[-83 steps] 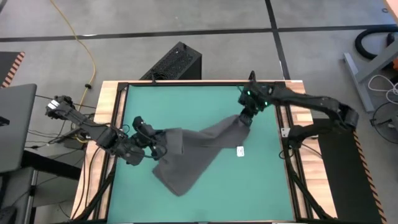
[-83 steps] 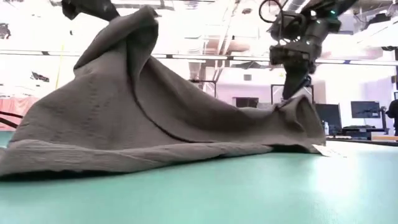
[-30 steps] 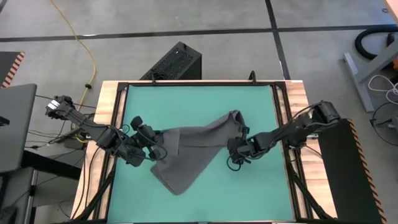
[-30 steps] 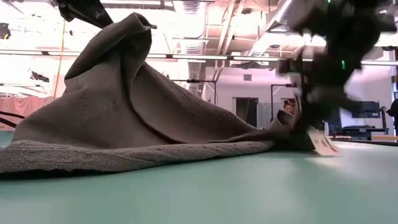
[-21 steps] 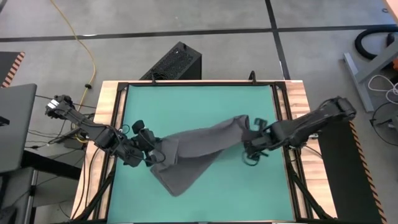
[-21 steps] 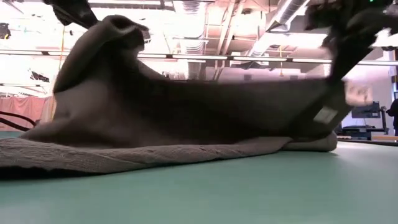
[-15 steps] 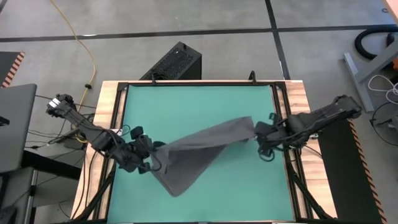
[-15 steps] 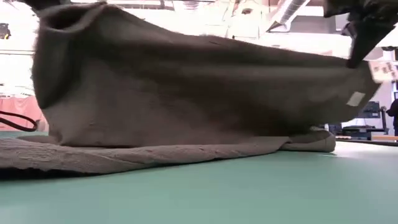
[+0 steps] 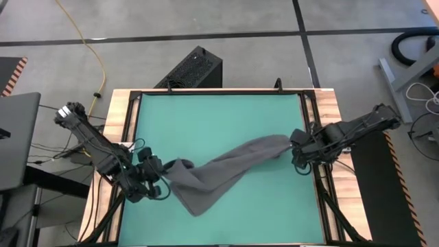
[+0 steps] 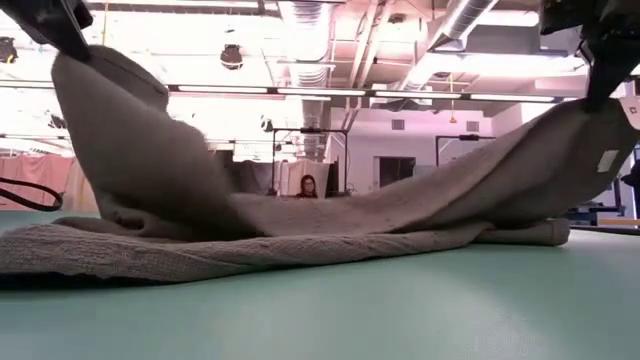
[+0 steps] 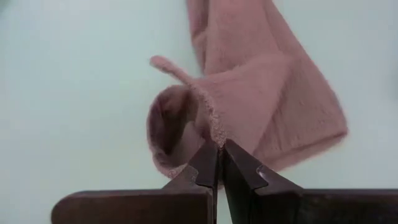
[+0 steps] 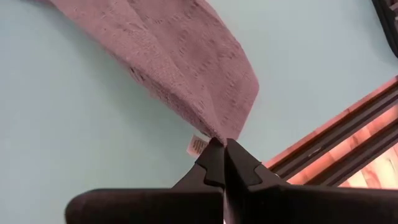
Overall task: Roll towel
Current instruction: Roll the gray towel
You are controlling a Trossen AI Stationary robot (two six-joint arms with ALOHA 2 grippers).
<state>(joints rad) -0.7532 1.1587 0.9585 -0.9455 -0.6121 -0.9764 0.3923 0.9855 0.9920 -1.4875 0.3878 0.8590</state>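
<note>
From above, the dark grey towel (image 9: 219, 171) stretches slantwise across the green mat (image 9: 219, 113), from the mat's left edge up toward its right edge, with a loose flap sagging toward the near side. The left gripper (image 9: 159, 180) pinches the towel's left end just inside the mat's left border. The right gripper (image 9: 293, 144) pinches the opposite end beside the black frame rail (image 9: 310, 120) on the right. A black box (image 9: 192, 68) and a yellow cable (image 9: 92, 48) lie on the floor beyond the table.

At table height, the towel (image 10: 300, 225) hangs as a sagging band between two raised corners, its lower folds resting on the mat (image 10: 400, 310). A small white tag (image 10: 606, 161) shows near the raised end on the picture's right. A person (image 10: 306, 186) sits far back in the room.

The left wrist view shows the left gripper (image 11: 220, 149) with its fingers closed tight on a curled hem of the towel (image 11: 261, 99), over the mat.

The right wrist view shows the right gripper (image 12: 222, 147) with its fingers pressed together on the towel's corner (image 12: 186, 68); the white tag (image 12: 198, 144) dangles just beside them, and the frame rail (image 12: 336, 134) runs close by.
</note>
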